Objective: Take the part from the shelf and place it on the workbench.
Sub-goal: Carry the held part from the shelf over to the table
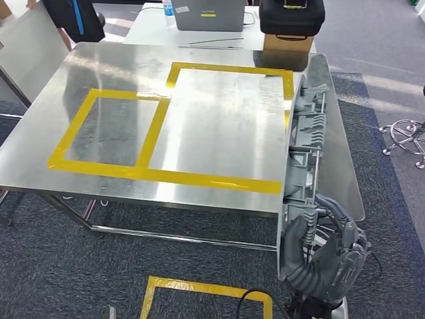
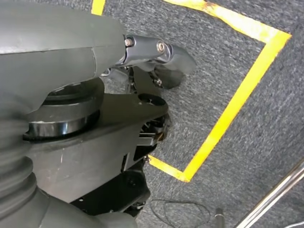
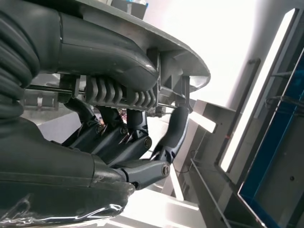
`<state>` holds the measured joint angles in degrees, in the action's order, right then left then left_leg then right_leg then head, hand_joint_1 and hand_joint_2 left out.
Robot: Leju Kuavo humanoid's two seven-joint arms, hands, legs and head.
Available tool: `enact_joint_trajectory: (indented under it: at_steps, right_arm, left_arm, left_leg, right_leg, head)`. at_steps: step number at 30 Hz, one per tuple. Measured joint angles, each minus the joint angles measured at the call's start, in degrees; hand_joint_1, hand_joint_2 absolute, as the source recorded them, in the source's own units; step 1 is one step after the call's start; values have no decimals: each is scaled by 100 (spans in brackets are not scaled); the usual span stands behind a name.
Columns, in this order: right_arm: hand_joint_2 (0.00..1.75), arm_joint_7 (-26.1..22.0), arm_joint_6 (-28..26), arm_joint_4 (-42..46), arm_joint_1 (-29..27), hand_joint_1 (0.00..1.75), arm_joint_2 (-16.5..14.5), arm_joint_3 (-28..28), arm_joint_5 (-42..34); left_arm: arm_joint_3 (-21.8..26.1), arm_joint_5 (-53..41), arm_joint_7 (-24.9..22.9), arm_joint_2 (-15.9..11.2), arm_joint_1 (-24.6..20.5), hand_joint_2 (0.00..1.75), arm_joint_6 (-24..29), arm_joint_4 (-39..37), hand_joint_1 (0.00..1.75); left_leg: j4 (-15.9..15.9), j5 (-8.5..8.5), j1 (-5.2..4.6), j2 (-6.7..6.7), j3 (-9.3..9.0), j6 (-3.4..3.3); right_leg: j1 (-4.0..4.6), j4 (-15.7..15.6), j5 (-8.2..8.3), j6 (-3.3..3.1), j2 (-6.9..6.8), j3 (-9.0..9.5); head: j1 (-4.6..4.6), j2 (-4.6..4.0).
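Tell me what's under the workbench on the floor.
Under the workbench lies dark carpet with the bench's metal frame bar. A yellow tape rectangle marks the floor nearer the robot. The tabletop hides the floor farther back, and the part in the right hand hides the right side.

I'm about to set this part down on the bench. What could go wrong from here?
1. The right robot hand grips the grey part only at its lower end, so the long part may tip or slip.
2. The part stands on edge at the workbench corner, beside the yellow tape outline, so it may catch the table edge.
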<state>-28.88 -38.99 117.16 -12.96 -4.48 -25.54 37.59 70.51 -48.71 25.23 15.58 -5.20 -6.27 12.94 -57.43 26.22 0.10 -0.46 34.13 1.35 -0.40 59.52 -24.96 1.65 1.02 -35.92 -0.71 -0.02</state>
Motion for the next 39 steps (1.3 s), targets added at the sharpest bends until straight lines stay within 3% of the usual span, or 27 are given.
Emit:
enact_joint_trajectory:
  at_steps: [3, 5, 7, 8, 9, 10, 12, 14, 17, 19, 22, 23, 24, 25, 27, 28, 30, 33, 34, 35, 37, 39]
  right_arm:
    - [175, 0, 0, 1, 4, 175, 0, -2, 9]
    - [175, -2, 0, 1, 8, 175, 0, -2, 16]
    - [175, -3, 0, 1, 7, 175, 0, -1, 19]
    - [175, -2, 0, 0, 4, 175, 0, -1, 20]
    - [175, -2, 0, -1, 1, 175, 0, -1, 20]
    - [175, -2, 0, -1, -1, 175, 0, -1, 23]
    - [175, -3, 0, -1, 4, 175, 0, -1, 39]
    - [175, -7, 0, -1, 11, 175, 0, -1, 57]
    - [175, -10, 0, -1, 6, 175, 0, 2, 73]
    - [175, -11, 0, 0, 5, 175, 0, 1, 86]
    - [175, -14, 0, 1, 3, 175, 0, 1, 93]
    - [175, -14, 0, 1, -1, 175, 0, 2, 93]
    - [175, -14, 0, 1, -3, 175, 0, 2, 93]
    - [175, -14, 0, 1, -5, 175, 0, 2, 93]
    - [175, -14, 0, 1, -4, 175, 0, 1, 95]
    - [175, -14, 0, 1, -4, 175, 0, 2, 95]
    - [175, -15, 0, 1, -5, 175, 0, 3, 96]
    - [175, -16, 0, 1, -5, 175, 0, 2, 98]
    - [175, -16, 0, 1, -3, 175, 0, -1, 100]
    - [175, -16, 0, 1, 1, 175, 0, -3, 102]
    - [175, -14, 0, 1, 4, 175, 0, -5, 105]
    - [175, -6, 0, -1, 2, 175, 0, -5, 107]
  left_arm:
    - [0, 6, 2, 11, 2, 175, -9, 0, 0]
    - [0, 7, 2, 17, -5, 175, -15, 0, 0]
    - [1, 6, 2, 17, -7, 175, -21, 0, 0]
    - [1, 7, 2, 17, -6, 175, -22, 0, 0]
    - [2, 7, 2, 17, -5, 175, -22, 0, 0]
    - [2, 8, 2, 18, -5, 175, -25, 0, 0]
    - [2, 10, 2, 16, -6, 175, -33, 0, 0]
    - [2, 13, 2, 13, -8, 175, -45, 0, 0]
    - [2, 7, 34, 11, -9, 175, -91, 0, 0]
    - [-1, -20, 90, 12, -14, 175, -126, 0, 0]
    - [-4, -46, 149, 8, -14, 175, -148, 0, 0]
    - [-4, -49, 166, 6, -9, 175, -154, 0, 0]
    - [-4, -56, 183, 4, -6, 175, -162, 0, 0]
    - [-5, -69, 201, 3, -5, 175, -173, 0, 0]
    - [-9, -97, 226, 2, -9, 175, -190, 0, 0]
    - [-12, -107, 233, 3, -17, 175, -195, 0, 0]
    - [-19, -114, 244, 5, -27, 175, -198, 0, 0]
    - [-30, -119, 250, 6, -4, 175, -205, 0, 0]
    - [-32, -116, 248, 7, 4, 175, -205, 0, 0]
    - [-32, -113, 243, 8, 7, 175, -204, 0, 0]
    - [-32, -105, 202, 9, 6, 175, -178, 0, 0]
    - [-31, -103, 151, 10, 10, 175, -115, 0, 0]
  left_leg:
    - [60, -80, 22, -7, -53, -91]
    - [87, -84, 41, -1, -96, -136]
    - [86, -68, 42, 6, -112, -160]
    - [84, -62, 43, 7, -120, -163]
    - [83, -53, 46, 6, -131, -160]
    - [81, -41, 53, 1, -149, -149]
    - [66, 0, 59, -16, -190, -97]
    - [39, 30, 40, -32, -202, -28]
    - [60, 26, 39, -37, -198, 53]
    - [-72, 139, 46, -28, -137, 103]
    - [-1069, 629, 43, -17, 358, 137]
    - [-1385, 721, 43, -17, 527, 134]
    - [-1515, 699, 42, -17, 609, 122]
    - [-1423, 566, 40, -17, 581, 102]
    - [-758, 161, 33, -17, 269, 44]
    - [-393, 50, 24, -18, 102, 19]
    - [24, 51, 9, -23, -78, -26]
    - [156, 100, 9, -31, -207, -127]
    - [158, 83, 10, -24, -271, -166]
    - [155, 69, 13, -16, -330, -198]
    - [149, 83, 13, -1, -406, -228]
    - [148, 153, 19, -9, -470, -227]
  right_leg:
    - [-7, 67, -91, 107, -22, -10]
    - [-13, 568, -390, 159, -42, -217]
    - [-21, 1312, -725, 199, -49, -553]
    - [-24, 1540, -783, 216, -52, -663]
    - [-29, 1563, -732, 229, -54, -675]
    - [-37, 1370, -585, 240, -58, -578]
    - [-57, 577, -228, 269, -67, -157]
    - [-69, 61, -93, 224, -47, 122]
    - [-52, 2, -106, 76, -18, 134]
    - [-60, -14, -101, -1, -23, 144]
    - [-55, -25, -108, -63, -37, 152]
    - [-46, -25, -111, -71, -38, 152]
    - [-37, -25, -114, -75, -34, 156]
    - [-30, -24, -116, -76, -29, 164]
    - [-21, -25, -123, -68, -17, 186]
    - [-10, -24, -144, -49, -10, 187]
    - [5, -51, -186, 20, 1, 202]
    - [-3, -40, -169, 133, -19, 278]
    - [-7, 71, -240, 153, -32, 244]
    - [-11, 299, -371, 167, -44, 136]
    - [-13, 1028, -709, 196, -51, -260]
    - [-23, 1477, -851, 228, -54, -607]
  head:
    - [-18, 0]
    - [-57, 0]
    - [-76, -1]
    - [-76, -1]
    - [-77, -1]
    - [-76, -1]
    - [-82, 0]
    - [-84, 0]
    - [-59, 0]
    - [-46, -1]
    - [-6, -1]
    - [-5, -1]
    - [-4, 0]
    - [-4, 0]
    - [-3, 0]
    - [-2, 0]
    - [2, -1]
    - [-16, -1]
    - [-31, -1]
    - [-39, -1]
    - [-53, -1]
    - [-61, 0]
